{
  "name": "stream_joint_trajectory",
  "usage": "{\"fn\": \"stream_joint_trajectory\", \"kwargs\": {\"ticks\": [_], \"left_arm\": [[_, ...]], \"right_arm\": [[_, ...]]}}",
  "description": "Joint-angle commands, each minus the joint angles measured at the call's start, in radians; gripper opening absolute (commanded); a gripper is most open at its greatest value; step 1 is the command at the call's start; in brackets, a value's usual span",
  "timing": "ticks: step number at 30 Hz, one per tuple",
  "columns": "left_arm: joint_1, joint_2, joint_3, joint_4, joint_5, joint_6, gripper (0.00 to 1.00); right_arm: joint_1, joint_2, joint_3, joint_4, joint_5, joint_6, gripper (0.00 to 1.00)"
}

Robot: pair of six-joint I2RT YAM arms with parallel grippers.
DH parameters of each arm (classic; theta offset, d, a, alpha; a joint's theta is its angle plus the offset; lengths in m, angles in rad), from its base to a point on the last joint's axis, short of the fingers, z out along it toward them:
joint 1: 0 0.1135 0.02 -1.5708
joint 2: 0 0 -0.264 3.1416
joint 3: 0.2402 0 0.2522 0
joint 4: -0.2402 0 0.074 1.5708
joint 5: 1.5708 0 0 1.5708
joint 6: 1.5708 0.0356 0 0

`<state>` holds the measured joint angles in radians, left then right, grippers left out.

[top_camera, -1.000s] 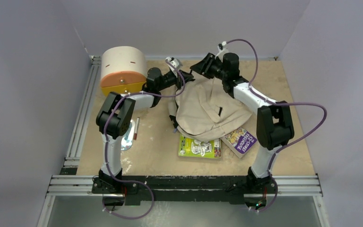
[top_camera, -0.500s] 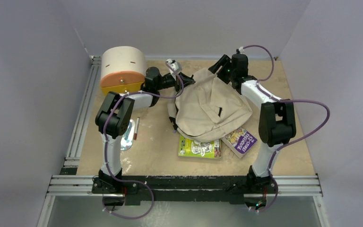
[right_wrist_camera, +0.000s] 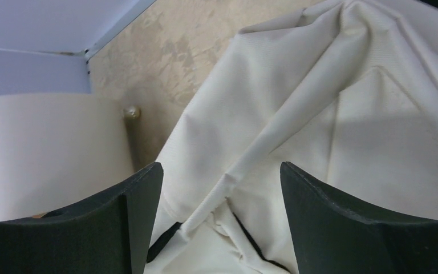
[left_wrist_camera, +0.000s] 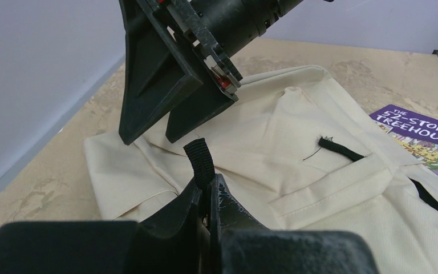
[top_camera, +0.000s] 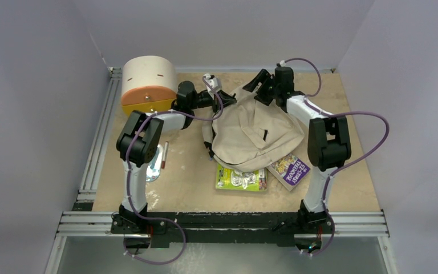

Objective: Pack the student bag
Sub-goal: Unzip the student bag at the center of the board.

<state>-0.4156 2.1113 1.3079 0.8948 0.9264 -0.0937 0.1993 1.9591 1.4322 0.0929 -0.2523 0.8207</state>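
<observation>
The top view has the student bag (top_camera: 256, 134) slumped mid-desk (top_camera: 348, 171), slightly toward the upper part of the frame, and it hides a fair bit. The green book (top_camera: 240, 178) and the purple book (top_camera: 290, 170) both poke out from under its lower edge, so only part of each cover shows. From up there the two hands are just dark lumps at the bag's top edge, and their state can't be told from that angle. The left wrist view sorts it out: the left hand (left_wrist_camera: 208, 191) is pressed together, pinching the bag by a short black loop (left_wrist_camera: 199, 162) that sticks up between its fingertips. The bottom of that frame is mostly the blurry black bulk of the hand itself. The same view catches the right hand (left_wrist_camera: 148, 134) looming in the upper left over the fabric near the loop, and the purple cover cut off at the right edge, "52-Storey Treehouse" readable. The right wrist view shows its fingers spread wide, gripping nothing, with creased cream cloth beyond them. It also catches a slice of the cream drawer box (right_wrist_camera: 45, 154) at the left, whose orange front only shows from the top. A pen (top_camera: 165, 154) lies left of the bag, and the shiny thing beside it is too small to make out.
</observation>
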Motion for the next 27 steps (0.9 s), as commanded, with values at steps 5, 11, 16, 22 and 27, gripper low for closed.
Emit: {"fn": "stream_joint_trajectory", "kwargs": {"ticks": [5,11,16,22,27], "left_arm": [[-0.023,-0.007,0.05,0.029,0.063,0.017,0.0],[-0.026,-0.006,0.054,0.03,0.069,0.02,0.0],[-0.026,-0.011,0.053,0.018,0.071,0.035,0.0],[-0.026,-0.014,0.056,0.004,0.071,0.043,0.0],[-0.026,-0.026,0.062,-0.03,0.067,0.046,0.0]], "right_arm": [[0.018,-0.016,-0.026,0.099,-0.094,0.081,0.77],[0.024,-0.017,-0.068,0.129,-0.104,0.13,0.75],[0.023,-0.017,-0.095,0.175,-0.14,0.17,0.73],[0.024,0.02,-0.103,0.239,-0.234,0.209,0.55],[0.02,0.031,-0.129,0.297,-0.257,0.257,0.28]]}}
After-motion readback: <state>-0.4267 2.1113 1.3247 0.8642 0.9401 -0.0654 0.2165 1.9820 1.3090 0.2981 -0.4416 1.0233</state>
